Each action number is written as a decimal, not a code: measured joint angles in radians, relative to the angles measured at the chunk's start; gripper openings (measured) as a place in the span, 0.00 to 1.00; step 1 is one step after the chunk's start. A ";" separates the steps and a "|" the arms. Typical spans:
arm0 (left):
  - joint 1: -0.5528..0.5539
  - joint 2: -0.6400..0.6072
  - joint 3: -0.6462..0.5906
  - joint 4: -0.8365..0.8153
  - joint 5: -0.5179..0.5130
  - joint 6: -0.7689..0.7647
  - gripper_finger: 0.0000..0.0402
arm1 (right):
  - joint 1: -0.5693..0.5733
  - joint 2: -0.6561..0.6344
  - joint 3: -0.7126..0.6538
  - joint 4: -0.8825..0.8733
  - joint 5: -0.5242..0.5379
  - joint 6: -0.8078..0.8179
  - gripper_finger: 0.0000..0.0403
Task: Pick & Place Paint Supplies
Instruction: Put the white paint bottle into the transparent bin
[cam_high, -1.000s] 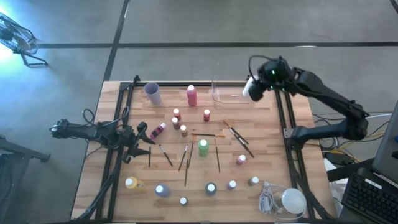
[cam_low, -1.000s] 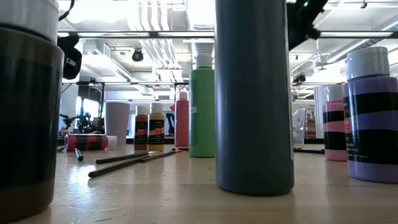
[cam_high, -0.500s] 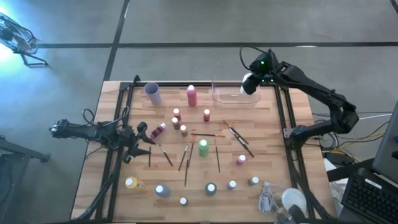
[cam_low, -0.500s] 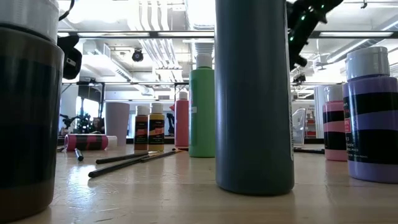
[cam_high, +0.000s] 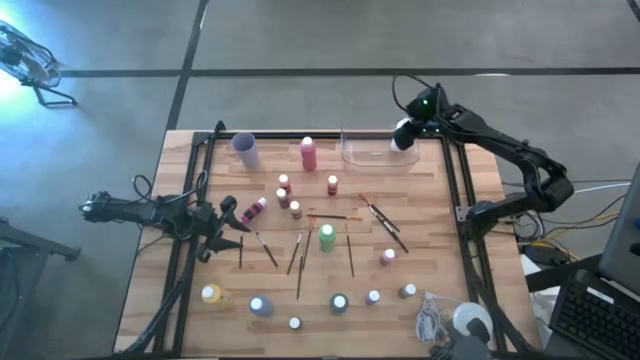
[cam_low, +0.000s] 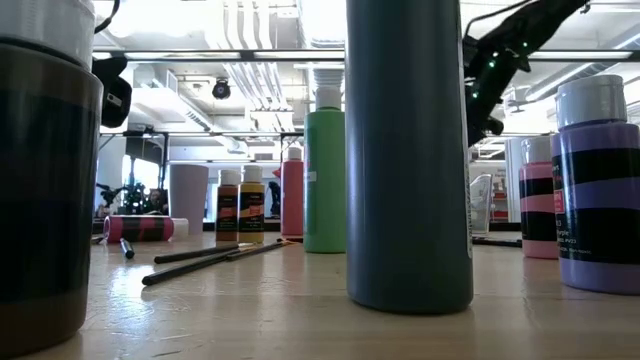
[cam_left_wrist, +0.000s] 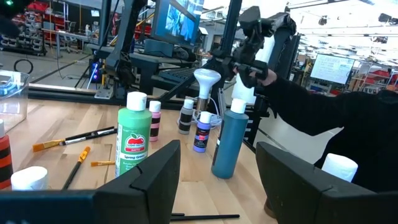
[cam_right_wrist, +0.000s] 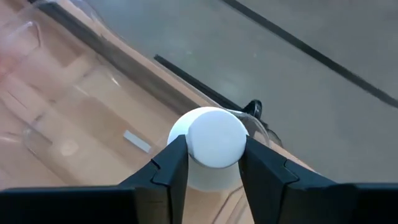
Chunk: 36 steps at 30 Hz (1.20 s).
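Note:
My right gripper (cam_right_wrist: 214, 171) is shut on a white bottle (cam_right_wrist: 214, 140) and hangs over the right end of the clear tray (cam_high: 372, 152) at the table's far edge; in the high view the bottle (cam_high: 404, 136) shows as a white spot there. The other paint bottles stand about the table, among them a green one (cam_high: 327, 237) and a pink one (cam_high: 308, 153). A smaller pink bottle (cam_high: 255, 209) lies on its side. Thin brushes (cam_high: 300, 262) lie flat in the middle. My left gripper (cam_high: 226, 214) waits open at the table's left side. My right gripper pinches the white bottle between its two fingers (cam_right_wrist: 171, 163), on the cap's two sides. The fingers slant down from the table's right side. The bottle is lifted clear above the tray, its cap turned back toward the wrist.
A purple cup (cam_high: 246, 150) stands at the far left. A white round lump with a coiled cord (cam_high: 462, 320) lies at the near right corner. Black frame rails (cam_high: 455, 190) run along both sides of the table. Bottles line the near edge (cam_high: 339, 302).
My right gripper has sunk toward the clear tray with the white bottle still between its fingers, and the arm's elbow has drawn toward the table's far edge. The left arm has kept still.

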 joint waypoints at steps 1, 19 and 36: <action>0.000 0.000 0.000 0.000 0.000 0.000 0.54 | -0.006 -0.001 -0.009 0.015 -0.011 0.000 0.30; 0.000 0.000 0.000 0.000 0.000 0.000 0.54 | -0.026 0.010 -0.063 0.109 -0.015 0.003 0.29; 0.000 0.000 0.000 0.000 0.000 0.000 0.54 | -0.027 0.014 -0.024 0.039 0.013 -0.011 0.34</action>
